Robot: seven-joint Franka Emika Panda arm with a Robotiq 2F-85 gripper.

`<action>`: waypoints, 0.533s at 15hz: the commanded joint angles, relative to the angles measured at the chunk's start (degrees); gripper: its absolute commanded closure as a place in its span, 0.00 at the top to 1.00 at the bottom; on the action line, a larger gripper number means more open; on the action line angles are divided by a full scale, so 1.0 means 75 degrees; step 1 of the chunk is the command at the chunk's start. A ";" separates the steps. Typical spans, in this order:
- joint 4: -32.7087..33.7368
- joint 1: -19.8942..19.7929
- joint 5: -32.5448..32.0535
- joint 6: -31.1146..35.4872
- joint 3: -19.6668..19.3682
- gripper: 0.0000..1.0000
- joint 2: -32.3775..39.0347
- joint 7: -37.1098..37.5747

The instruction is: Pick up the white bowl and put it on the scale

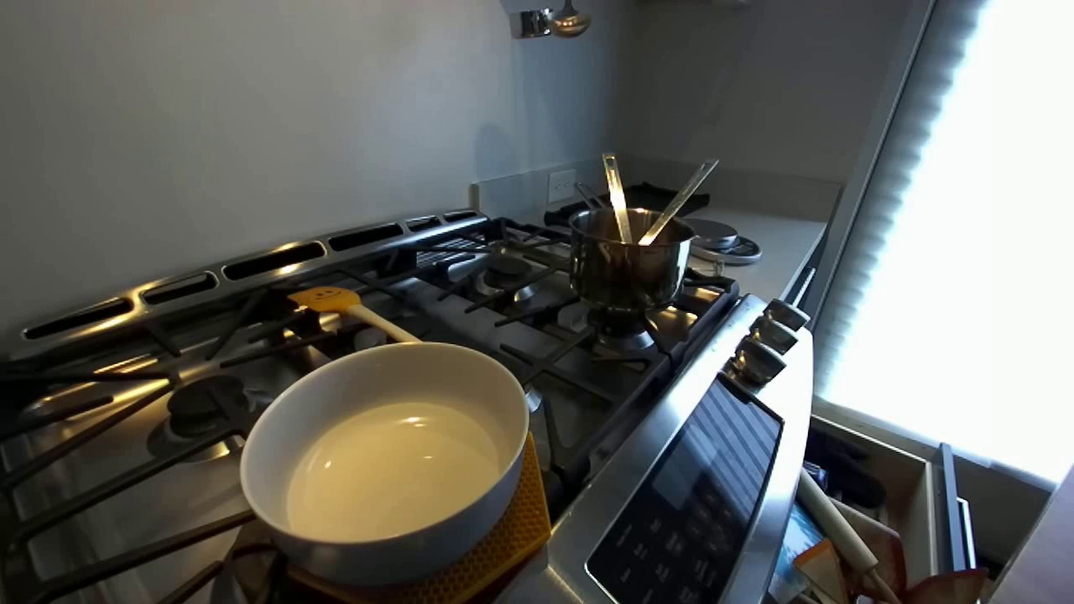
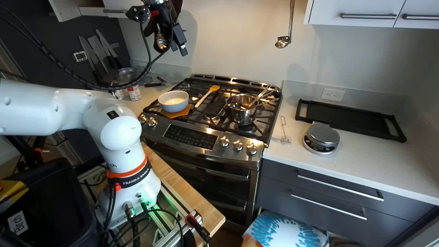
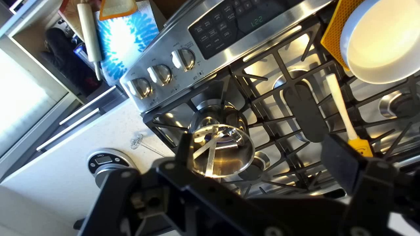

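The white bowl (image 1: 394, 470) sits upright on a yellow trivet (image 1: 508, 537) on the stove; it also shows in an exterior view (image 2: 174, 102) and at the upper right of the wrist view (image 3: 384, 42). It looks empty. The round kitchen scale (image 2: 322, 137) stands on the counter right of the stove; it also shows in an exterior view (image 1: 713, 235) and at the left of the wrist view (image 3: 106, 162), partly behind the gripper. My gripper (image 3: 262, 157) is open and empty. It is raised high above the stove's back left in an exterior view (image 2: 180, 43), apart from the bowl.
A steel pot (image 2: 240, 113) with utensils stands on the stove's right side. A yellow spatula (image 2: 205, 96) lies on the grates behind the bowl. A small whisk (image 2: 284, 132) and a black tray (image 2: 349, 120) lie near the scale. A ladle (image 2: 283, 41) hangs on the wall.
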 commanded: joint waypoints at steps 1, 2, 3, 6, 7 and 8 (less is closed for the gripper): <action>-0.0109 0.0146 0.0166 0.0167 -0.0148 1.00 0.0019 -0.0190; -0.0368 0.0339 0.0473 0.0541 -0.0347 1.00 0.0040 -0.0405; -0.0585 0.0479 0.0860 0.0862 -0.0475 1.00 0.0103 -0.0525; -0.1536 0.0946 0.1885 0.2030 -0.0536 1.00 0.0317 -0.1041; -0.1815 0.1152 0.2222 0.2342 -0.0607 1.00 0.0402 -0.1262; -0.2138 0.1370 0.2541 0.2732 -0.0715 1.00 0.0565 -0.1575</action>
